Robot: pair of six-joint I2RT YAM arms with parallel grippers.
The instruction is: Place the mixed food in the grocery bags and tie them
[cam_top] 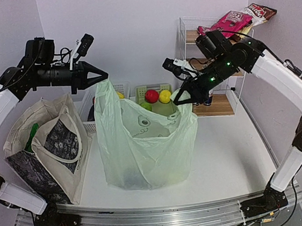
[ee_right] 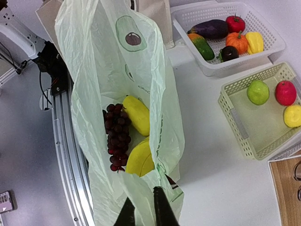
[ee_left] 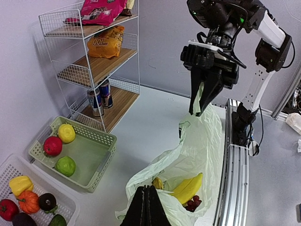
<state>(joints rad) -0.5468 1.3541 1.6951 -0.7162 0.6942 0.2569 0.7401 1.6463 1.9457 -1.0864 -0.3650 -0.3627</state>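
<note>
Top view: left gripper (cam_top: 102, 75) & right gripper (cam_top: 178, 100) were each pinched shut on a top corner of the plastic bag (cam_top: 143, 146), mouth stretched betw them; tote (cam_top: 46, 140) stood just left. L wrist: bananas (ee_left: 188, 188) lay at bag bottom. R wrist: grapes (ee_right: 114, 136) sat beside them. For tying, both corners needed crossing w/o slack, grips kept firm

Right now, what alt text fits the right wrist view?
The right gripper pinches the rim of a pale-green plastic bag holding bananas and a grape bunch. A white basket and a green basket of produce sit beside it.
</note>
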